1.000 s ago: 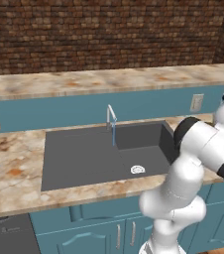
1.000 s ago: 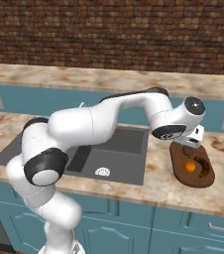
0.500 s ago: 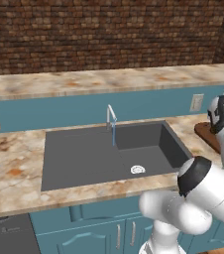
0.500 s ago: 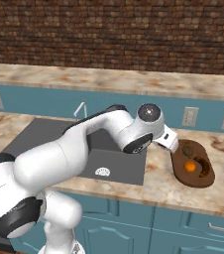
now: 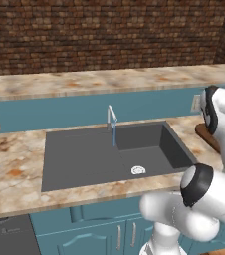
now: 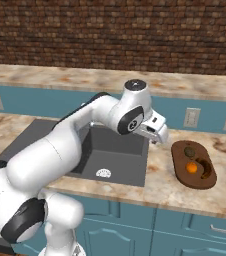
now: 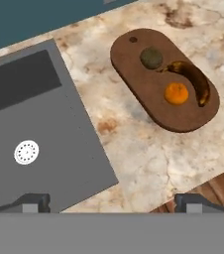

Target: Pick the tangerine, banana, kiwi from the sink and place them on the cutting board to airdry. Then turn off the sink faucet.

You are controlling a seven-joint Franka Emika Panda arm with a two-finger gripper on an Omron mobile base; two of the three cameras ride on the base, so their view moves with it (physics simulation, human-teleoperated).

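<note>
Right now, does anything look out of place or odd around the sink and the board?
Only one thing: the sink faucet is running a thin blue stream into the sink. The tangerine, banana and kiwi lie on the cutting board.

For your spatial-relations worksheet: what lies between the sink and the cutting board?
In the hand view, a bare strip of speckled countertop separates the sink from the cutting board; nothing stands on it.

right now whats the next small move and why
Probably swing the open gripper back over the sink toward the faucet: the kiwi, tangerine and banana already lie on the cutting board, and water still runs.
</note>
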